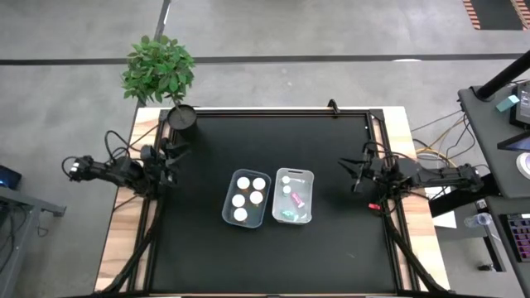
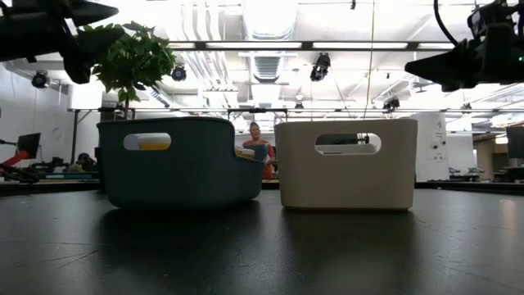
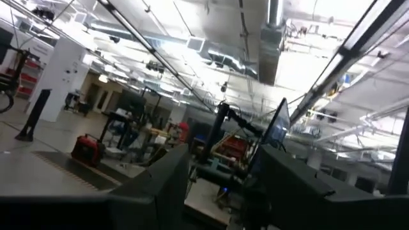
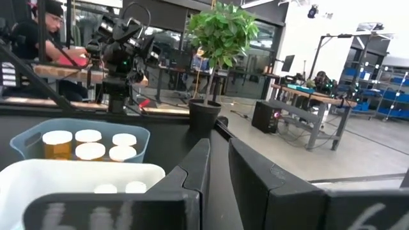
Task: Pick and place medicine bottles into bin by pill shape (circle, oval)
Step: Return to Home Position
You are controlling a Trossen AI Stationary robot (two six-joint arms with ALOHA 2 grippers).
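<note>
Judging from the layout, sorting looks done and the step in hand is parking the arms. No bottle lies loose on the table (image 1: 331, 248).

- Five white-capped orange medicine bottles (image 1: 256, 198) stand in the blue bin (image 2: 188, 172).
- Small teal and pink bottles (image 1: 296, 200) lie in the white bin (image 2: 344, 184) just beside it.
- Left gripper (image 1: 172, 157) sits at the table's left edge near the plant pot (image 1: 182, 118), fingers apart, empty.
- Right gripper (image 1: 354, 175) sits at the right edge, fingers with a narrow gap, empty.

Next move, as I read it, calls only for settling both arms at rest, well clear of the bins.
</note>
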